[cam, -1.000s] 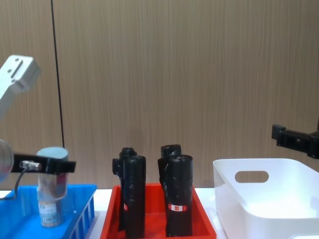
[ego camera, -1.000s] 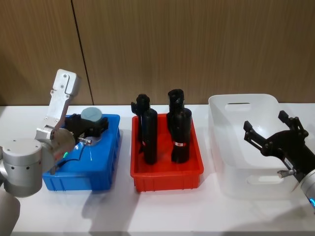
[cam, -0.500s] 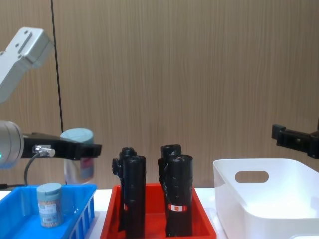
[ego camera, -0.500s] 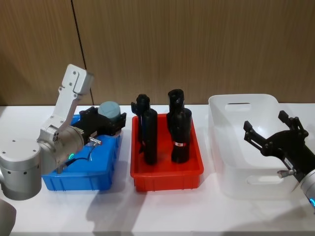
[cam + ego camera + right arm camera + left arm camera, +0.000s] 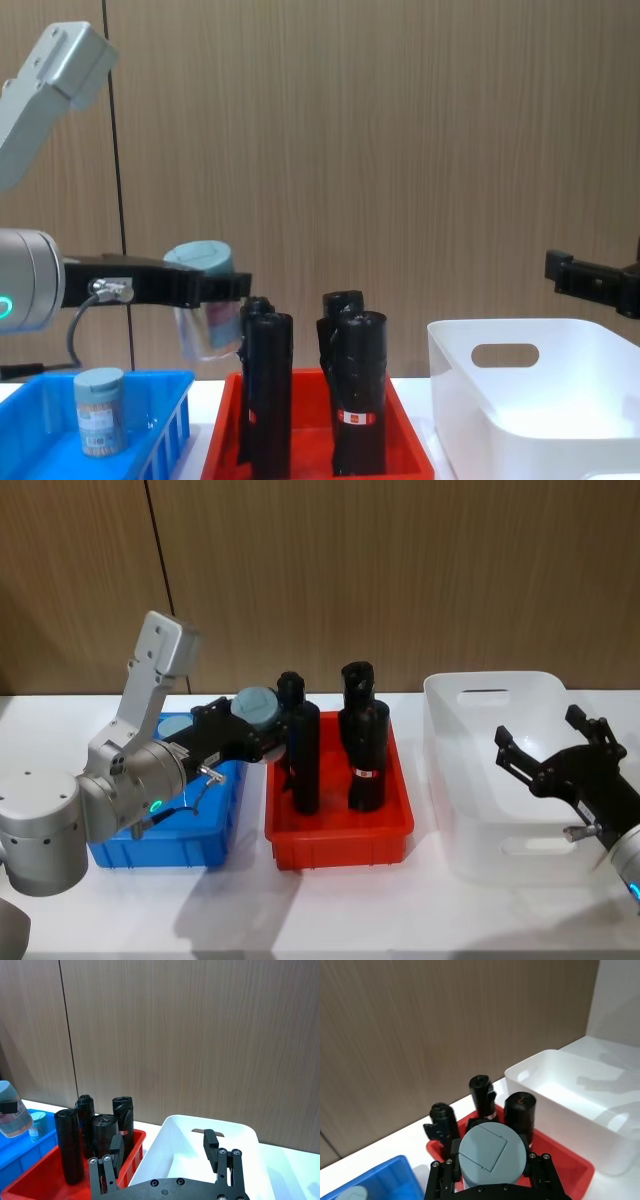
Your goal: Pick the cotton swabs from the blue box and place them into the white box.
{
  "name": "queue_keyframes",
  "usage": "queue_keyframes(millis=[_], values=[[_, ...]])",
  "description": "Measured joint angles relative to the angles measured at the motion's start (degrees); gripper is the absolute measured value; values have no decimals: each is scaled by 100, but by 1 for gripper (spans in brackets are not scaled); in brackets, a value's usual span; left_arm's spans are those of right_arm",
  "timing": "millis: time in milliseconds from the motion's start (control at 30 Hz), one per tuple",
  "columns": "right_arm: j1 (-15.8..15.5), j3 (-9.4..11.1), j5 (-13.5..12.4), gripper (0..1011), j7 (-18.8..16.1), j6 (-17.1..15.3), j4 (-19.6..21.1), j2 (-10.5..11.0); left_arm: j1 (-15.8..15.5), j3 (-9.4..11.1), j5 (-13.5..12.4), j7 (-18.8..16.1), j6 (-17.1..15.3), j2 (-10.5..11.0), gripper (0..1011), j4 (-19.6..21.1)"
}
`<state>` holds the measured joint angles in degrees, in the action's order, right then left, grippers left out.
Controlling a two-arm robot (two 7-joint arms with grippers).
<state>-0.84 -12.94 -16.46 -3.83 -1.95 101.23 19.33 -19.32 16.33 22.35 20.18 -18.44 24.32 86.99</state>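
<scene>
1. The blue box [image 5: 160, 832] sits on the white table [image 5: 330, 910] at the left. One cotton swab tub [image 5: 99, 410] stands upright inside it, with its pale blue lid on top.
2. The left gripper [image 5: 250, 732] is raised above the gap between the blue box and the red tray [image 5: 340, 842]. Its black fingers [image 5: 443, 1178] are clamped on opposite sides of a second cotton swab tub [image 5: 206, 318]. This held tub hangs clear of both containers and is slightly tilted. In the chest view it is just beside the top of the nearest of the black cylinders [image 5: 305, 760].
3. The red tray is in the centre. Four black cylinders stand upright in it.
4. The white box [image 5: 470, 850] is at the right. No contents can be seen in it.
5. The right gripper [image 5: 550, 742] hovers over the near right part of the white box. Its fingers [image 5: 211, 1146] are spread wide and grip nothing.
</scene>
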Motion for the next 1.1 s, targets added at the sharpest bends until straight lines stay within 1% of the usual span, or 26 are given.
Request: queue_keyframes(millis=[33,100,200,300,433,533,633,667,767,800,967,1067,1100], values=[[0,0,0,1002,0,0,0,0,7,0,33,25,19,0,670,3],[0,0,0,1002,0,0,0,0,28,-3,181,137,111,0,670,4],[0,0,0,1002,0,0,0,0,34,-7,289,224,188,-6,670,-21],[0,0,0,1002,0,0,0,0,28,-11,472,422,318,-26,670,-114],[0,0,0,1002,0,0,0,0,-15,-12,589,628,426,-52,669,-233],[0,0,0,1002,0,0,0,0,-111,-5,699,934,536,-101,669,-433],[0,0,0,1002,0,0,0,0,-184,7,739,1121,591,-136,670,-568],[0,0,0,1002,0,0,0,0,-240,18,763,1269,630,-164,670,-669],[0,0,0,1002,0,0,0,0,-336,40,784,1466,678,-215,670,-835],[0,0,0,1002,0,0,0,0,-398,54,789,1592,706,-246,670,-940],[0,0,0,1002,0,0,0,0,-650,119,781,2067,817,-378,670,-1341],[0,0,0,1002,0,0,0,0,-765,156,760,2261,868,-440,670,-1522],[0,0,0,1002,0,0,0,0,-834,176,744,2375,898,-476,670,-1626]])
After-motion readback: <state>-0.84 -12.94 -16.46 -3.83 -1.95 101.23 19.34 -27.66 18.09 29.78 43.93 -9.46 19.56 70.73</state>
